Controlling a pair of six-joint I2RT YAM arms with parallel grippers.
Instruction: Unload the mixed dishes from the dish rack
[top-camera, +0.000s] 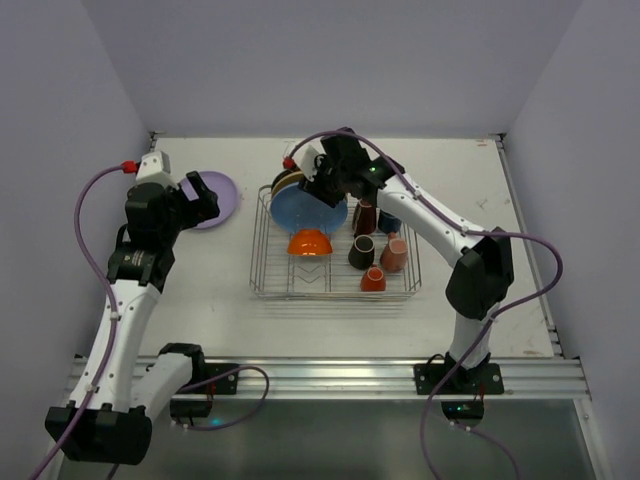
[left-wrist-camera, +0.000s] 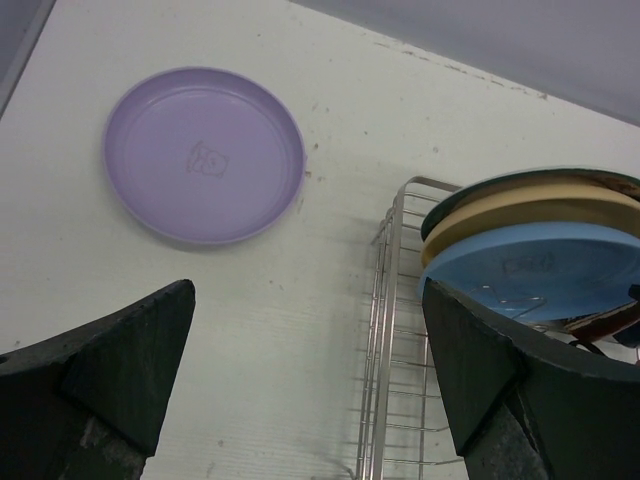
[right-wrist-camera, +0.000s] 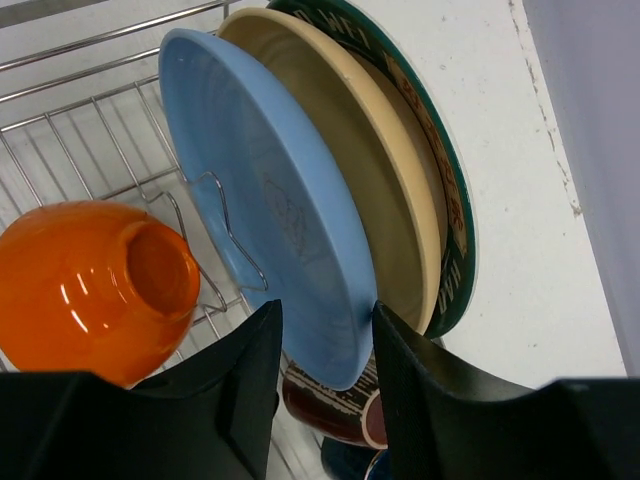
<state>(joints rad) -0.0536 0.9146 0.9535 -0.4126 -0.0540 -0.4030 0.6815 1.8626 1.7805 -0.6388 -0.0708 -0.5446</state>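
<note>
The dish rack (top-camera: 262, 290) holds a blue plate (right-wrist-camera: 270, 200), a yellow-orange plate (right-wrist-camera: 390, 190) and a dark-rimmed plate (right-wrist-camera: 455, 230) standing on edge. It also holds an upturned orange bowl (right-wrist-camera: 95, 290) and maroon (top-camera: 365, 215), blue (top-camera: 388, 222), black (top-camera: 361, 252), pink (top-camera: 394, 253) and orange (top-camera: 373, 279) mugs. My right gripper (right-wrist-camera: 325, 340) is closing on the blue plate's rim, one finger on each face; the plate still stands in its slot. The lavender plate (left-wrist-camera: 205, 150) lies flat on the table left of the rack. My left gripper (left-wrist-camera: 306, 290) is open and empty above the table beside it.
The rack's left wall (left-wrist-camera: 385, 330) is just right of my left gripper. The table's back wall and left wall are close behind the lavender plate (top-camera: 222, 195). A maroon mug (right-wrist-camera: 335, 405) lies right under the blue plate's rim.
</note>
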